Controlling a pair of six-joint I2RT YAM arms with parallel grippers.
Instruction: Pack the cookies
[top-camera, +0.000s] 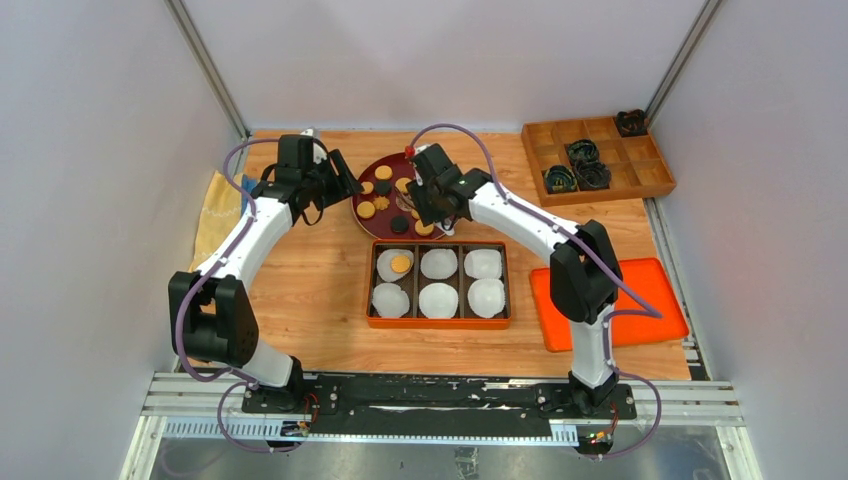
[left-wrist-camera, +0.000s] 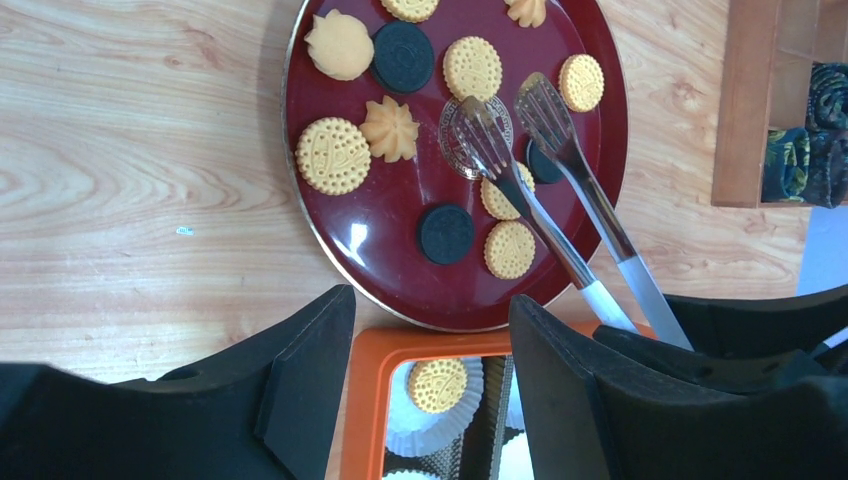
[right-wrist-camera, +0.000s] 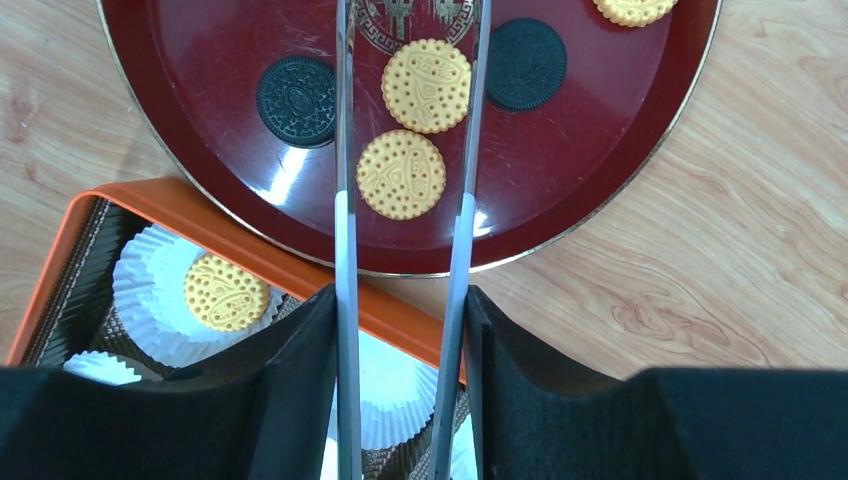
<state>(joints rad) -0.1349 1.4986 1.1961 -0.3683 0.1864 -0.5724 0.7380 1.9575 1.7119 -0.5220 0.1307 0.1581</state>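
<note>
Done: one golden round cookie (right-wrist-camera: 225, 292) lay in the far-left paper cup (right-wrist-camera: 160, 300) of the orange box (top-camera: 438, 322).
Left to do: by my reading, nearly everything; the other five paper cups (top-camera: 438, 300) held nothing that could be seen.
Cookies: the unpacked cookies (left-wrist-camera: 333, 155) sat on the dark red plate (left-wrist-camera: 390, 220) just beyond the box, golden rounds, dark rounds and a few flower shapes.
Right fingers: the right fingers (right-wrist-camera: 290, 400) were clamped on a pair of metal tongs (right-wrist-camera: 345, 250), whose arms stood apart over the plate with two golden rounds between them.
Left fingers: the left fingers (left-wrist-camera: 310, 370) were spread apart and empty, hovering at the plate's near-left edge.
Step in hand: probably lining up the tongs on the next cookie.
Desk: light wood-grain desk (top-camera: 310, 290), with an orange tray (top-camera: 640, 300) on the right, a wooden compartment tray (top-camera: 650, 175) of dark coiled things at the far right, and a yellow cloth (top-camera: 215, 215) on the left.
Room: plain white walls on three sides, with metal posts in the far corners.
</note>
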